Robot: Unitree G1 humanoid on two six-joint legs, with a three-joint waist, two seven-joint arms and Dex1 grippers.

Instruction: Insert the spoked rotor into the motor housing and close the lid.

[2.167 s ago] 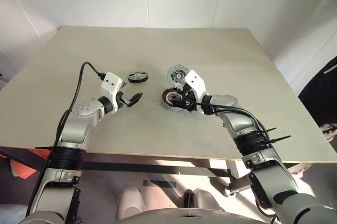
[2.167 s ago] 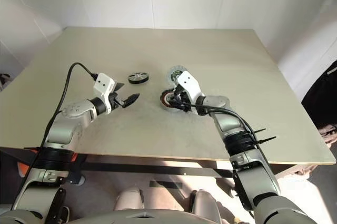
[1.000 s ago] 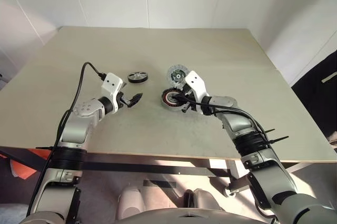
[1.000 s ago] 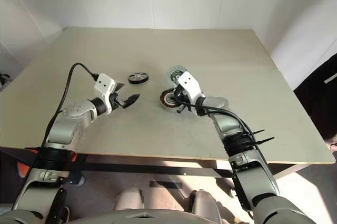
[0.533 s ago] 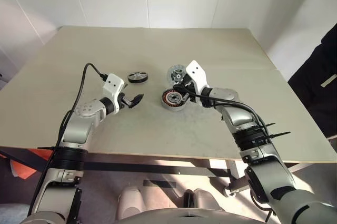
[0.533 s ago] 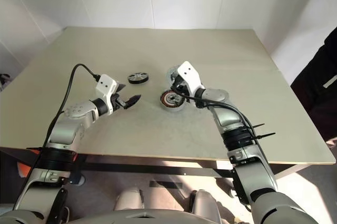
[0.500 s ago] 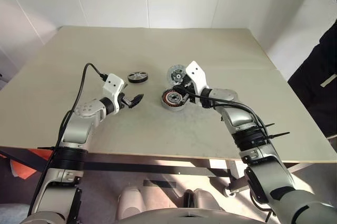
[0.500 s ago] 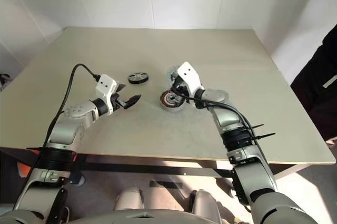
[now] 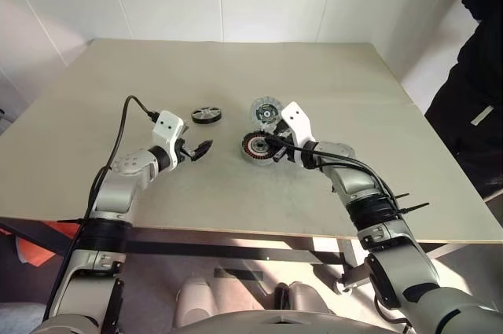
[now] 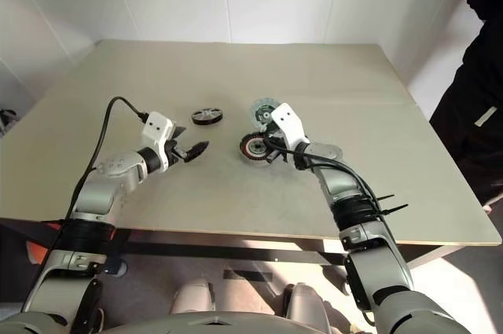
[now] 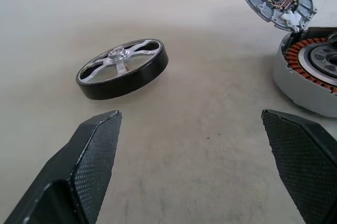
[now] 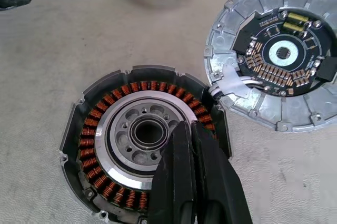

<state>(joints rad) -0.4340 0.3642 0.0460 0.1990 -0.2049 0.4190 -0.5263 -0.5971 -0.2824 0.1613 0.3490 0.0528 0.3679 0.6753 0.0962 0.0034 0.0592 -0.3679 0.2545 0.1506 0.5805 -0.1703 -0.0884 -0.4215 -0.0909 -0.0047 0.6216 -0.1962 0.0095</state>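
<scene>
The rotor (image 9: 206,115) is lying flat on the table (image 9: 118,75), well apart from the housing (image 9: 258,148) and a little beyond the left gripper (image 9: 200,148). That gripper is hanging low over the tabletop with its fingers (image 11: 95,155) spread wide, pointing toward the rotor. From the left wrist view the wheel is sitting just past the gap between the two pads, so the wide spread looks meant to straddle its rim once the arm reaches further; nothing is between the fingers yet.

The housing is sitting open-side up, copper windings showing around a dark centre, empty and ready to take the rotor. The lid (image 9: 264,109) is lying just beyond it, inner face up with its circuit board showing, and a short white lead is joining the two, which likely explains why it is parked so close.

The right gripper (image 12: 190,145) is hovering over the housing's right side, its fingers pressed together with nothing between them. I cannot tell whether the tips are touching the metal; placed there, it seems to be steadying the housing. A person in dark clothes is standing at the far right.
</scene>
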